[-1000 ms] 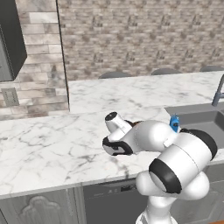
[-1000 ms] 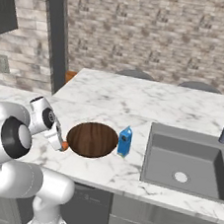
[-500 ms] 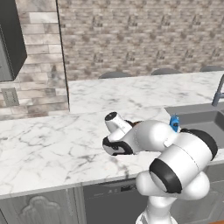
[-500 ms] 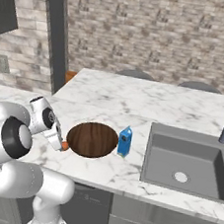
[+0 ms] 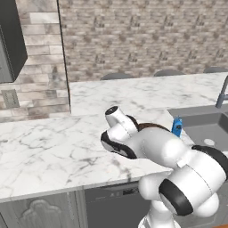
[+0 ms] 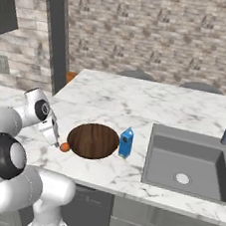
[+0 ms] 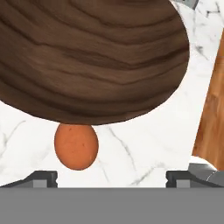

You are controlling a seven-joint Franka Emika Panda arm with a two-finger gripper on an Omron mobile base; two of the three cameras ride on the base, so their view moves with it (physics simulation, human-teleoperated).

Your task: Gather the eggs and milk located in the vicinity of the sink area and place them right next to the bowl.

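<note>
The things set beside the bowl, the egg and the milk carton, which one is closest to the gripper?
The egg: it lies on the counter against the bowl's rim by the open gripper, while the blue milk carton stands on the bowl's far side.

The small orange-brown oval egg [image 6: 64, 147] sits on the white marble counter [image 6: 136, 105], touching the wide dark-brown wooden bowl [image 6: 93, 140]. The small blue milk carton [image 6: 126, 142] stands just beside the bowl, between it and the grey recessed sink [image 6: 189, 164].

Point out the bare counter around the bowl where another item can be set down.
Bare marble lies behind the bowl, toward the brick wall, and along the front edge between bowl and sink. Crowded: the bowl's left, where an egg sits under the open gripper, and its right, where the milk stands.
</note>
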